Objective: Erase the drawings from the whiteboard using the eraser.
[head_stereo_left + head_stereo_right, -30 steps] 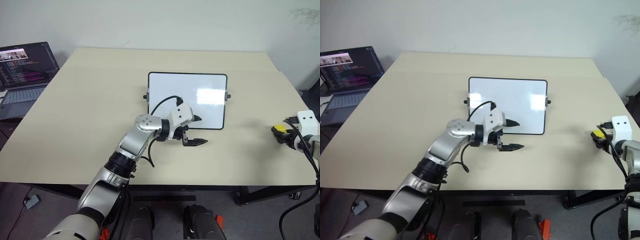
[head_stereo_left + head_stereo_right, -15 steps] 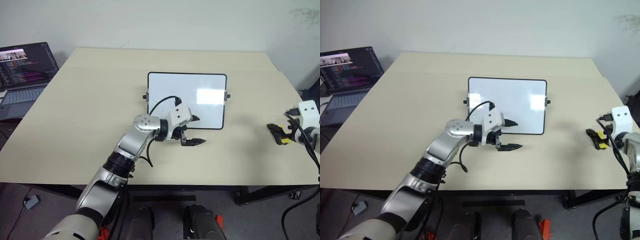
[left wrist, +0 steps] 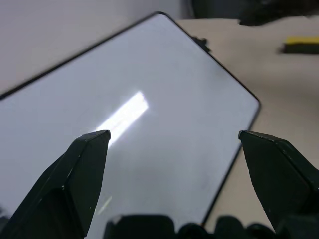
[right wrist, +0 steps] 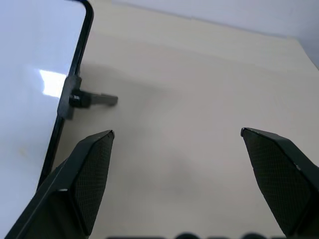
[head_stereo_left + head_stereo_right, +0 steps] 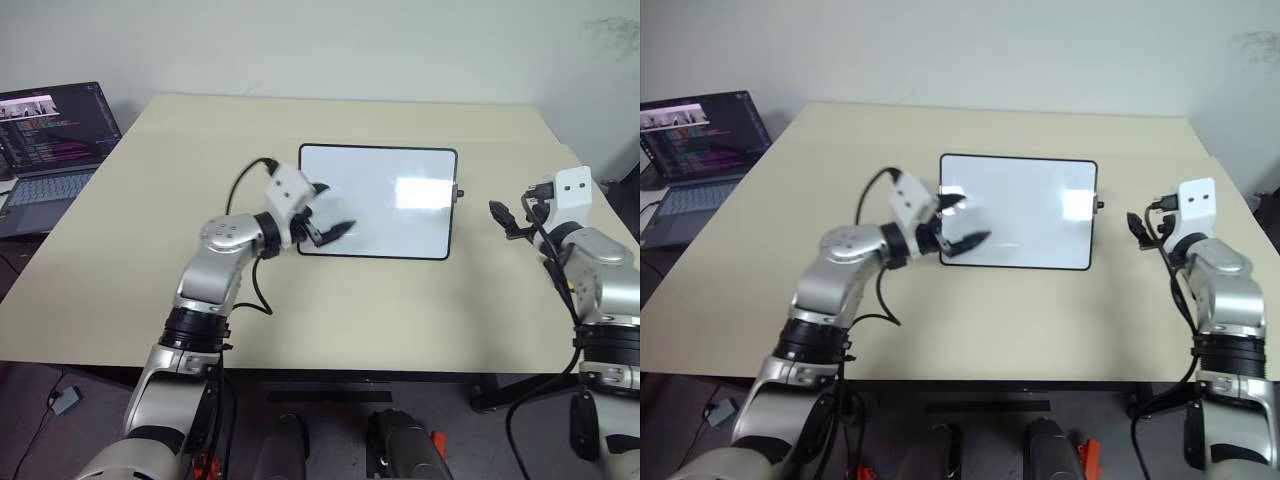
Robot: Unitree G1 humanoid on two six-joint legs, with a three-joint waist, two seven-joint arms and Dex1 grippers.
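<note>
Beige tabletop (image 5: 150, 230) carries the whiteboard (image 5: 400, 200), wiped clean, long axis crosswise. Left gripper (image 5: 325, 212) hovers over its near-left corner, fingers spread, empty. Right gripper (image 5: 510, 220), released, hangs right of it; the eraser (image 3: 301, 44) lies beyond that side.

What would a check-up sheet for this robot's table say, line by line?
Surface: beige table, bare apart from the job's things.
Job's things: whiteboard lies flat mid-table, with no marks seen on it; yellow eraser lies on the table past the board's right side, not held.
Clutter: nothing seen.
Grippers: left gripper open and empty, at the board's left edge; right gripper open and empty, over the table right of the board.
Cables: black cable loops at the left wrist; another runs along the right arm.
Surroundings: open laptop off the table's left side; white wall behind.
</note>
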